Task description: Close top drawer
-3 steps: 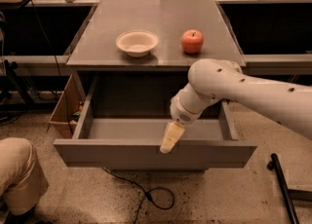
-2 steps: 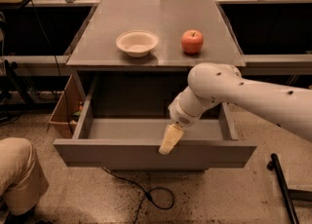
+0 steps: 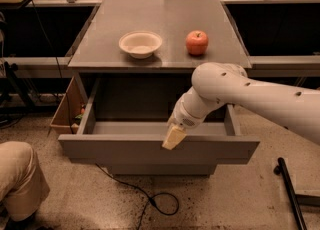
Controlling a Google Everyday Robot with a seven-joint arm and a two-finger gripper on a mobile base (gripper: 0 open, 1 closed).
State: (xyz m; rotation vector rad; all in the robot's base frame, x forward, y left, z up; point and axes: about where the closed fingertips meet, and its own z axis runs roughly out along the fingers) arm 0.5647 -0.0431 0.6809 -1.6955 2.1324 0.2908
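Observation:
The top drawer (image 3: 120, 150) is a wide matte-grey tray pulled far out from under the grey cabinet top (image 3: 160, 24). Its plain flat front faces me and its inside looks empty. My white arm comes in from the right. My gripper (image 3: 173, 138) hangs with its cream-coloured tip over the top edge of the drawer's front, a little right of the middle. Whether it touches the front I cannot tell.
A white bowl (image 3: 140, 43) and a red apple (image 3: 197, 42) sit on the cabinet top. A cardboard box (image 3: 67, 108) stands left of the drawer. A person's knee (image 3: 20, 179) is at the lower left. A black cable (image 3: 150, 199) lies on the floor; a black pole (image 3: 290, 189) is at the lower right.

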